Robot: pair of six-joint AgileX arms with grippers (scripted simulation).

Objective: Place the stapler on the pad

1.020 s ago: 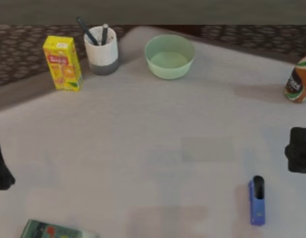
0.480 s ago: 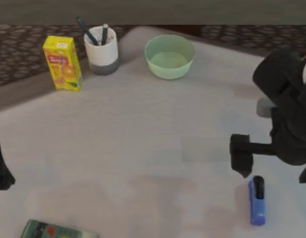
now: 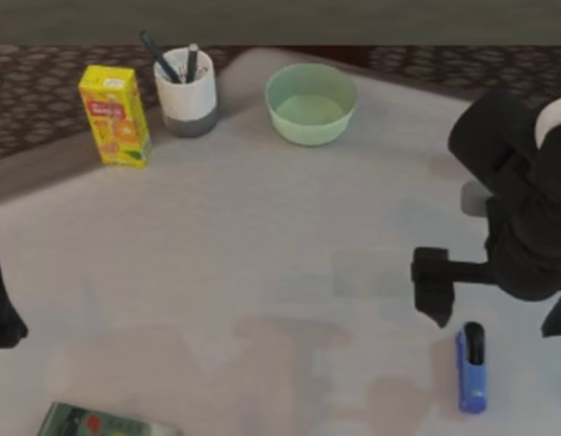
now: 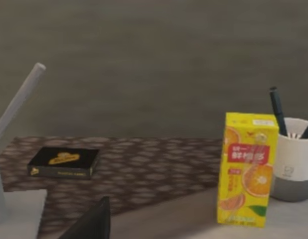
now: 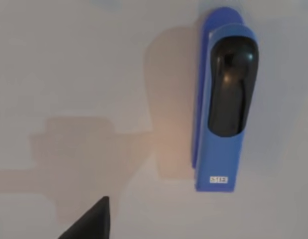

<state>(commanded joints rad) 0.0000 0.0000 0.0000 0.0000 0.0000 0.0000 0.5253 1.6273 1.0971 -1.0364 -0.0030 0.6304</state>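
Pale grey tabletop (image 3: 262, 236) carried everything, and the pad (image 3: 378, 273), a thin rectangle barely darker than it, lay flat right of centre with nothing on it, so the task was not yet done. The right arm (image 3: 526, 209) reached in from the right edge, its dark bulk bent over the table and its forearm angled down towards the near right corner. This pose seemed chosen to bring the wrist camera straight over the target, since the right wrist view looked almost squarely down on it. The right gripper (image 3: 435, 289) hung between the pad's right edge and the stapler (image 3: 471, 368), near both but touching neither; whether its fingers were spread or closed I cannot tell. The blue stapler lay flat on the table, long axis running away from the near edge, black top strip up, well placed for a grasp across its narrow sides. The left gripper (image 3: 1, 309) sat parked at the table's left edge; I cannot tell its fingers' state either. Along the far side stood a green bowl (image 3: 310, 103), a mug (image 3: 185, 93) with pens and a yellow juice carton (image 3: 114, 114).
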